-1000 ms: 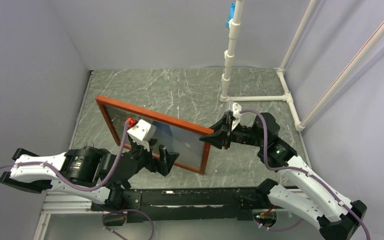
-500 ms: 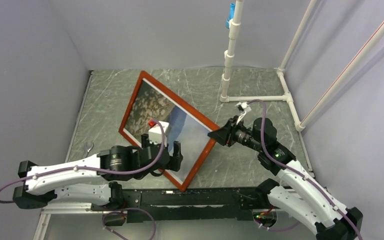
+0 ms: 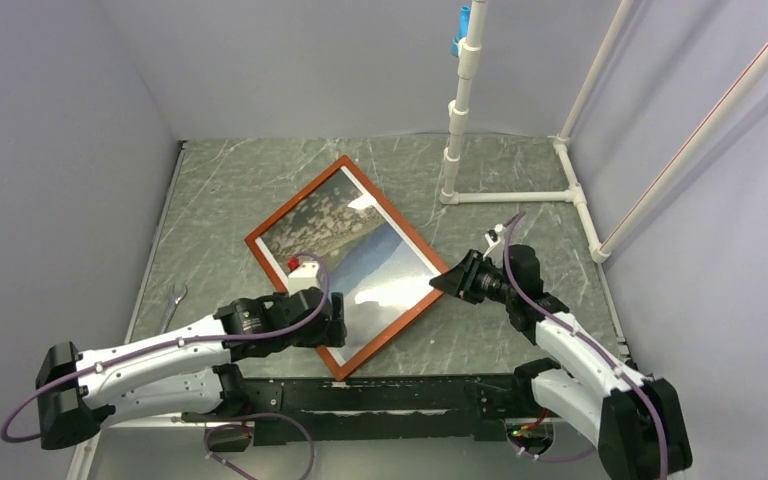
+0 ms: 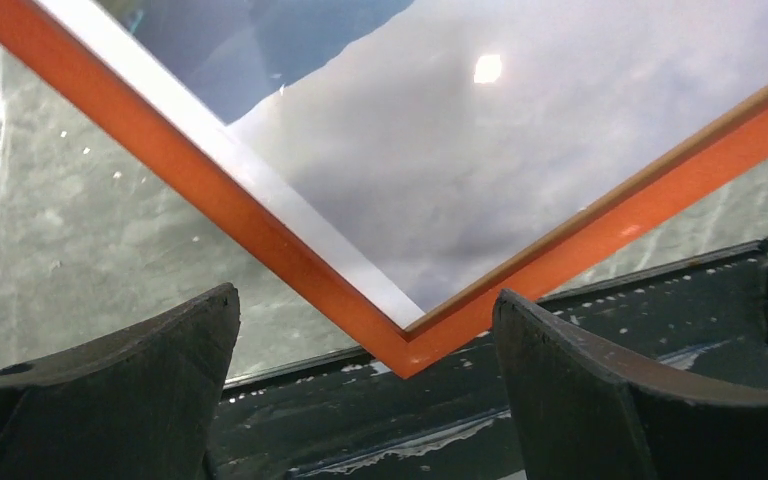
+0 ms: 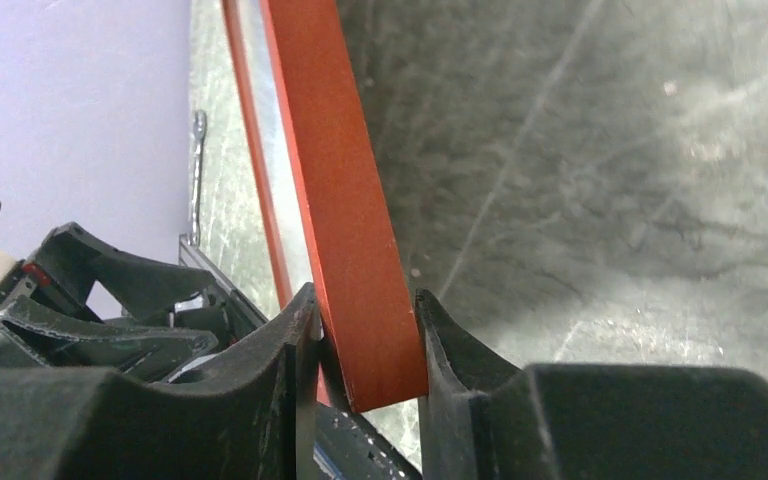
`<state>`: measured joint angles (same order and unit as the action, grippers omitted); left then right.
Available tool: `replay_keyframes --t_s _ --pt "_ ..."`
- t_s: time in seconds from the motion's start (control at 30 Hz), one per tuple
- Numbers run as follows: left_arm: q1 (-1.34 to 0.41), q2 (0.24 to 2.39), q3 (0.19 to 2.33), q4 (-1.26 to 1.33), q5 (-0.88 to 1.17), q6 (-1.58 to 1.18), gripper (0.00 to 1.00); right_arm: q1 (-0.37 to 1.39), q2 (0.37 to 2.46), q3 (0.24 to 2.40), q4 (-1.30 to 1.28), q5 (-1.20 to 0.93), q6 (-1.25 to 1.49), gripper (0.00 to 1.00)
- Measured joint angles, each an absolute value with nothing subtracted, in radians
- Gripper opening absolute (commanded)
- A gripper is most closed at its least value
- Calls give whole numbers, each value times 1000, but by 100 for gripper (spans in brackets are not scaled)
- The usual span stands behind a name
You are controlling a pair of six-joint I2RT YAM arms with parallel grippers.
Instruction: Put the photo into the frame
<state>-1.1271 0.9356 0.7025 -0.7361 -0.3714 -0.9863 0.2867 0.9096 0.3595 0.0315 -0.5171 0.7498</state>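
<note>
Since the earlier view, the frame (image 3: 396, 216) has swung down from a steep tilt to lie low over the table (image 3: 240, 170), turned so its corners point outward like a diamond. Its right-hand corner sits between the fingers of the right gripper (image 3: 448, 283), which close against both faces of the wooden edge and clamp it. Its near corner lies just ahead of the left gripper (image 3: 338, 330), centred between fingers (image 4: 140, 370) that stand fully spread and touch nothing. Behind the pane, the photo (image 3: 360, 255) fills the frame, meadow end far from both grippers and pale sky end nearest the left gripper. A small wrench (image 3: 172, 300) lies well to the left of the left gripper.
</note>
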Motion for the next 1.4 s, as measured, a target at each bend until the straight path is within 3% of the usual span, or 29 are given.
replay_keyframes --t_s 0.07,0.17,0.33,0.5,0.8,1.13,1.4 --pt "-1101 910 657 -732 -353 -1001 100 281 956 343 51 -523 773 13" --pt "-1057 868 591 -722 -326 -1020 99 279 1022 338 55 -525 789 26" --pt "-1006 837 542 -712 -295 -1035 99 283 1067 338 51 -488 745 66" --pt "-995 874 544 -694 -275 -1016 99 286 1097 323 -10 -385 641 99" --pt "-1015 1039 614 -605 -185 -858 95 290 1055 331 -37 -344 595 100" --pt "-1208 1386 881 -574 -200 -736 90 291 878 239 -114 -420 707 100" --pt "-1303 1599 952 -580 -201 -715 85 327 815 185 -85 -467 816 100"
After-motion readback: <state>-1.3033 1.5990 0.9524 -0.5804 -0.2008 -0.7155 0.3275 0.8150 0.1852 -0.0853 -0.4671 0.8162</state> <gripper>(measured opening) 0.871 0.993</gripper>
